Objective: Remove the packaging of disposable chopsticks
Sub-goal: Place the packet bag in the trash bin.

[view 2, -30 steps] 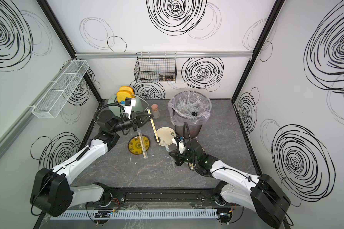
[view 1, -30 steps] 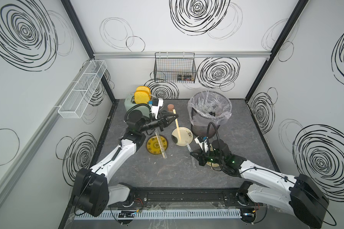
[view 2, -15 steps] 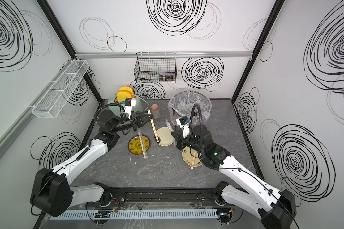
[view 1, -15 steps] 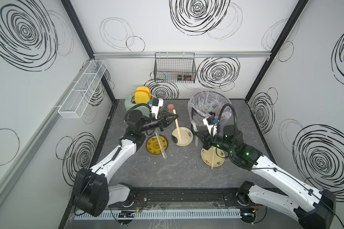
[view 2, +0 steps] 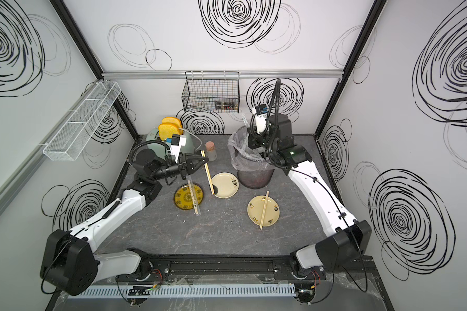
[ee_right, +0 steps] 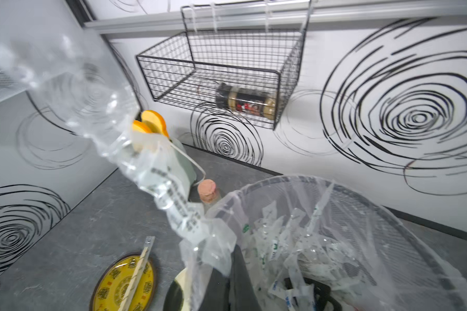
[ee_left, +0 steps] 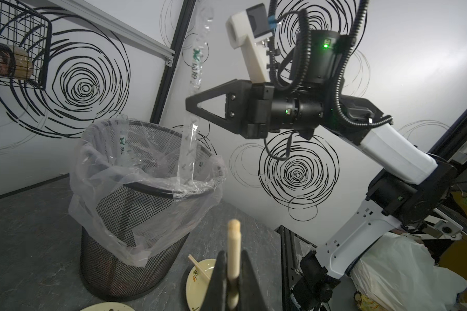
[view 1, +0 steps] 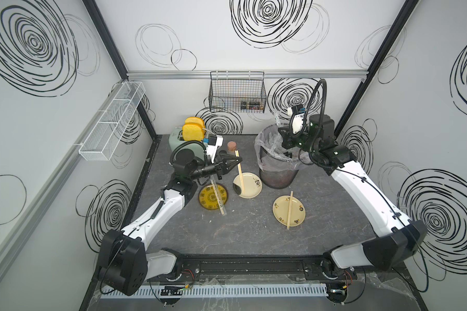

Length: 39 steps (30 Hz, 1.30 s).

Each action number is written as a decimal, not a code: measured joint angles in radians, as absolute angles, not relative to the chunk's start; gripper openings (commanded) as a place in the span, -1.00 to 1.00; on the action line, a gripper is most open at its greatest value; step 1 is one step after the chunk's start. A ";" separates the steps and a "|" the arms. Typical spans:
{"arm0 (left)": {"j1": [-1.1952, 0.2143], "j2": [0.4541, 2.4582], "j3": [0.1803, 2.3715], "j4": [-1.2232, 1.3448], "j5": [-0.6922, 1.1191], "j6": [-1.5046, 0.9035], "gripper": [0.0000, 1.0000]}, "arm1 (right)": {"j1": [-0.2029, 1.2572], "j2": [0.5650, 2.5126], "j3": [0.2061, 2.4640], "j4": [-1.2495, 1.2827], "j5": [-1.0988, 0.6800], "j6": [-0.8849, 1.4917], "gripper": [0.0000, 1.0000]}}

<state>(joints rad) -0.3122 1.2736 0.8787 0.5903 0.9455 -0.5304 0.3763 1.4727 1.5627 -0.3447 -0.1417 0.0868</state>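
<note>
Jaws tight on sleeve point(ee_left: 196, 68), right arm point(view 1: 361, 188) high over bin point(view 1: 278, 180).

My right gripper point(ee_left: 189, 103) has gone up from the front plate point(view 1: 281, 218) to above the bin point(view 1: 278, 176). It took the clear sleeve point(ee_left: 196, 67) up with it. The chopsticks point(view 1: 289, 210) on that plate now show, bare.

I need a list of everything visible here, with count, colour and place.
plates: three, two cream, one yellow, table middle
chopsticks: three pairs, tan, one on the yellow plate, one on the front cream plate, one in my left gripper
bin: one, black mesh, back right
sleeves: clear, one around the yellow plate's pair, one over the bin, many inside
toaster: one, green, back left
bottle: one, corked, beside toaster
basket: one, black, back wall
shelf: one, white, left wall
left gripper: shut on a chopstick pair
right gripper: shut on a sleeve
</note>
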 measured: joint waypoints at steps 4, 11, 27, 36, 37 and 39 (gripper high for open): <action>-0.312 1.273 0.879 0.577 0.945 -0.523 -1.00 | 0.320 1.578 1.617 -0.408 -0.123 0.060 -1.00; -0.314 1.273 0.879 0.576 0.945 -0.520 -1.00 | 0.315 1.709 1.653 -0.534 -0.039 -0.007 -1.00; -0.314 1.273 0.879 0.553 0.943 -0.504 -1.00 | 0.306 1.880 1.755 -0.673 0.035 -0.127 -1.00; -0.316 1.273 0.879 0.523 0.942 -0.496 -1.00 | 0.324 2.028 1.850 -0.765 0.078 -0.134 -1.00; -0.316 1.273 0.879 0.522 0.942 -0.496 -1.00 | 0.326 2.042 1.850 -0.773 0.082 -0.131 -1.00; -0.316 1.273 0.879 0.521 0.942 -0.496 -1.00 | 0.332 2.057 1.837 -0.776 0.085 -0.126 -1.00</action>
<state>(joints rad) -0.3161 1.2732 0.8787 0.5213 0.9421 -0.4957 0.3317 2.0571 1.8370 -0.7765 0.0849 -0.1261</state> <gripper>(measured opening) 0.075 0.056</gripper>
